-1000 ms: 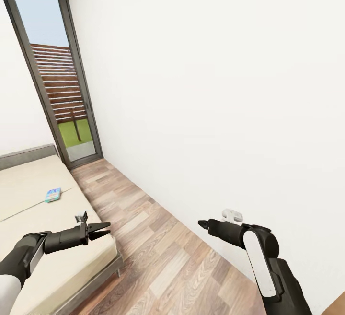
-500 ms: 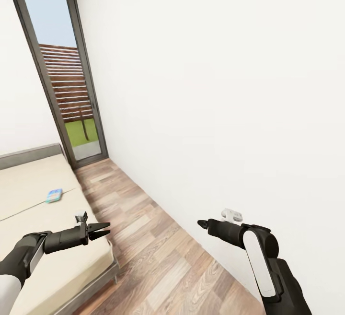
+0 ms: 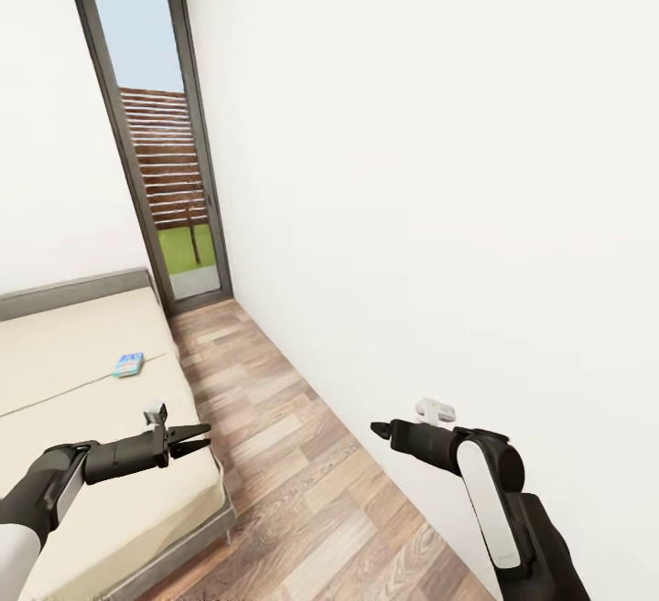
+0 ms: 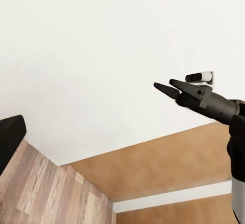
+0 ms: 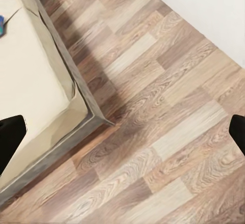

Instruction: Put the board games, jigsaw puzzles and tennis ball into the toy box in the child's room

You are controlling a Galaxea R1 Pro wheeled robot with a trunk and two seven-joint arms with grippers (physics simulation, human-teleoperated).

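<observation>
A small blue board game (image 3: 128,364) lies flat on the beige bed (image 3: 82,418) by the seam across its middle; a corner of it shows in the right wrist view (image 5: 1,24). My left gripper (image 3: 197,439) hangs open and empty over the bed's near corner, well short of the game. My right gripper (image 3: 375,428) is open and empty above the wooden floor, close to the white wall, and is also seen from the left wrist (image 4: 164,86). The table, toy box, jigsaw puzzles and tennis ball are out of view.
A strip of wood floor (image 3: 302,455) runs between the bed and the white wall (image 3: 439,171) towards a tall dark-framed glass door (image 3: 169,162). The bed's grey frame edge (image 5: 76,91) borders the floor.
The whole picture has shifted right, so the camera has turned left; door, bed and game sit further right in view. Both arms hold the same pose.
</observation>
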